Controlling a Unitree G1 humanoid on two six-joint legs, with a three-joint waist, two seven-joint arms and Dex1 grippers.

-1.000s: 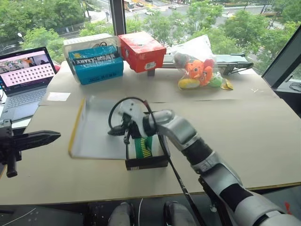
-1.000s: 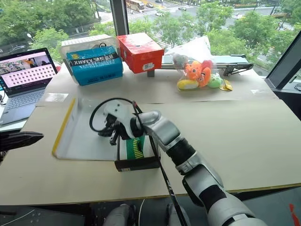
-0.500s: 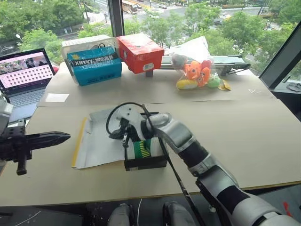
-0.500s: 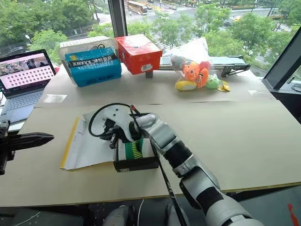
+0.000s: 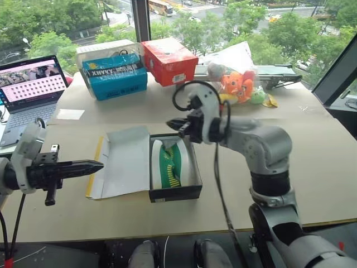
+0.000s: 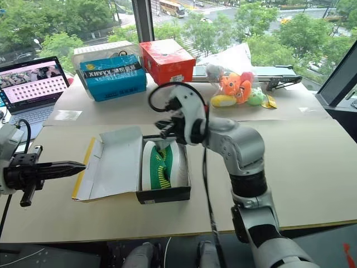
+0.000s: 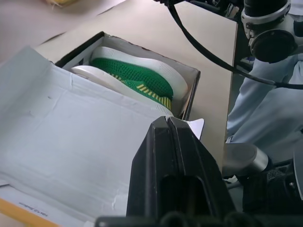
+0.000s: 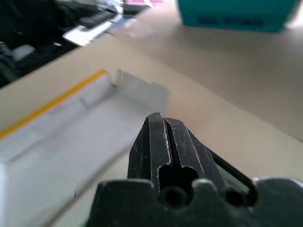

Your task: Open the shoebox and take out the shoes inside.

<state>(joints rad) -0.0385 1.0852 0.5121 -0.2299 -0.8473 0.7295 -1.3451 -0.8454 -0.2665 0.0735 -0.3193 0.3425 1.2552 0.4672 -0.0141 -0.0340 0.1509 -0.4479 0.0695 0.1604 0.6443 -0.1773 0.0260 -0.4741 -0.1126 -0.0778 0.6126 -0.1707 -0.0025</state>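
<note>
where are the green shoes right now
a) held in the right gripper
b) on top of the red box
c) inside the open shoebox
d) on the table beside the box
c: the shoes lie inside the black base of the shoebox, whose lid lies flipped open beside it, white inside up; the right gripper hangs above the box's far end, shut and holding nothing.

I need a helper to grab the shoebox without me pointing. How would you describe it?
On the brown table, look at the near middle, in front of the blue box and red box. The shoebox is the open one: black base, white-lined lid flat beside it, green shoes inside.
</note>
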